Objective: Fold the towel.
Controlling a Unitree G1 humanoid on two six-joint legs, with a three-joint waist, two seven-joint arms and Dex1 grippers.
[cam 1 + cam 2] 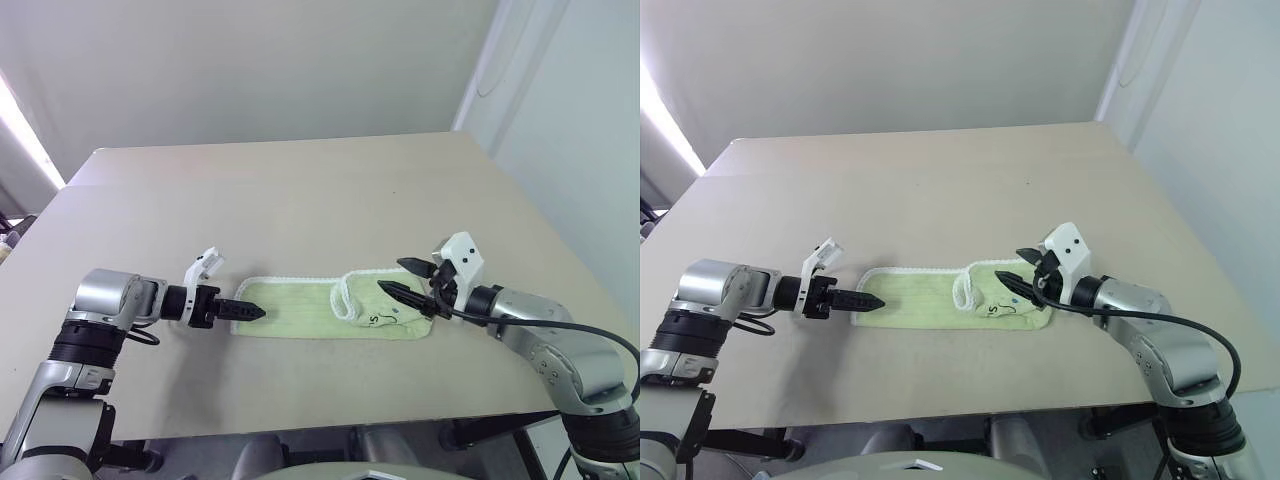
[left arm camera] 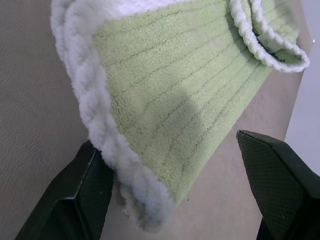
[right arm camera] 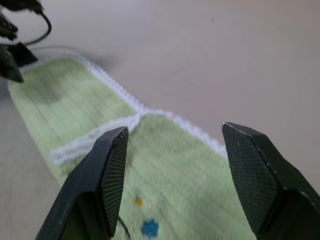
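Towel (image 1: 320,308), lime-green terry with white stitched edging, lies flat near the front of the beige table (image 1: 300,190) as a long narrow strip running from left to right. Partway along it a white-edged layer is turned over on top, forming a loop-like fold (image 1: 345,298), and small dark scribbled marks (image 1: 378,319) sit near its right end. The left gripper (image 1: 250,312) points sideways at the towel's left end; in its wrist view both black fingers (image 2: 80,195) stand spread apart on either side of that white-edged end, one close against the edging, nothing pinched between them. The right gripper (image 1: 408,280) hovers over the right end, tilted down toward the cloth, its two fingers (image 3: 107,175) parted wide with the green surface visible between them, holding nothing.
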